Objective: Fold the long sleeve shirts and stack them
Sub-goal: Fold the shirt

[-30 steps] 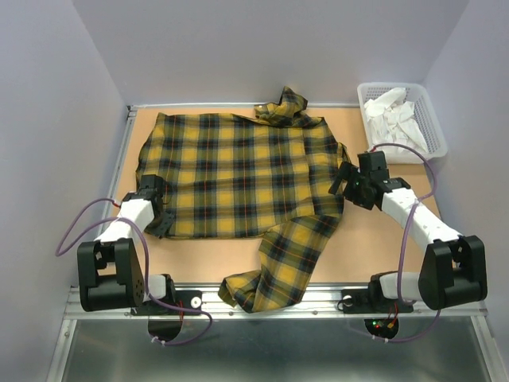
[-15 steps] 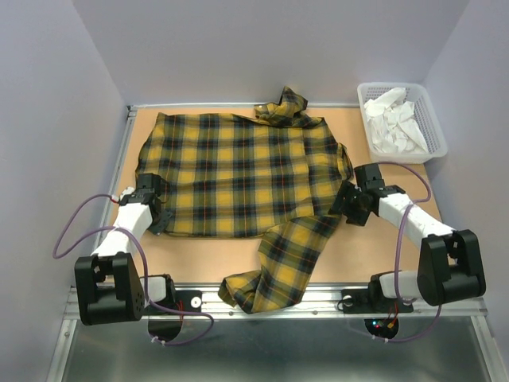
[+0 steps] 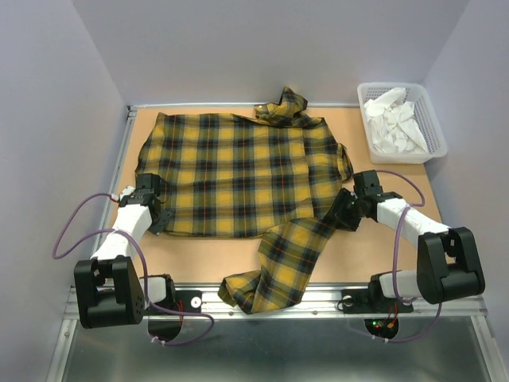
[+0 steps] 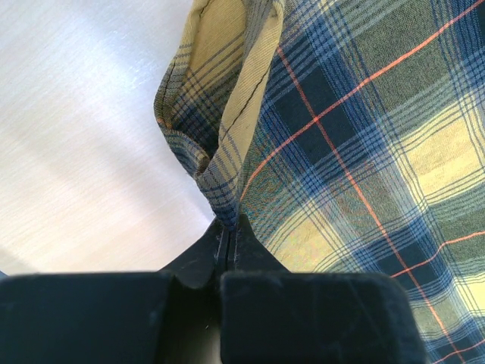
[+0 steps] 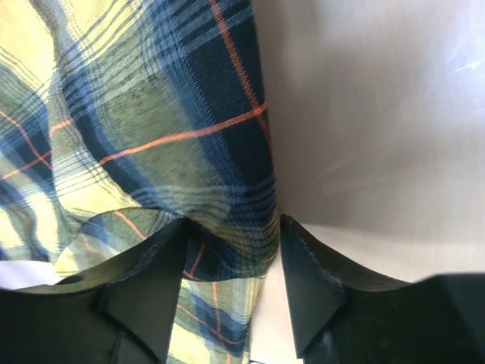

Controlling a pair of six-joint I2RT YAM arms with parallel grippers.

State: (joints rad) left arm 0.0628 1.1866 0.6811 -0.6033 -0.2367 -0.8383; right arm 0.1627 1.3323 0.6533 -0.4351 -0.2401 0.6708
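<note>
Pinching a hem corner, the left jaws are clamped tight on the yellow and dark-green plaid cloth long sleeve shirt (image 3: 238,171), spread across the tan counter (image 3: 382,247) between both jaws. The right jaws stand apart, straddling its edge.

Soft even light; wrist-cam glare, blur

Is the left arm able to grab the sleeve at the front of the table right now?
Probably not yet. The left gripper is shut on the near left edge of the shirt, so it would have to let go first. Nothing covers the sleeve, though.
</note>
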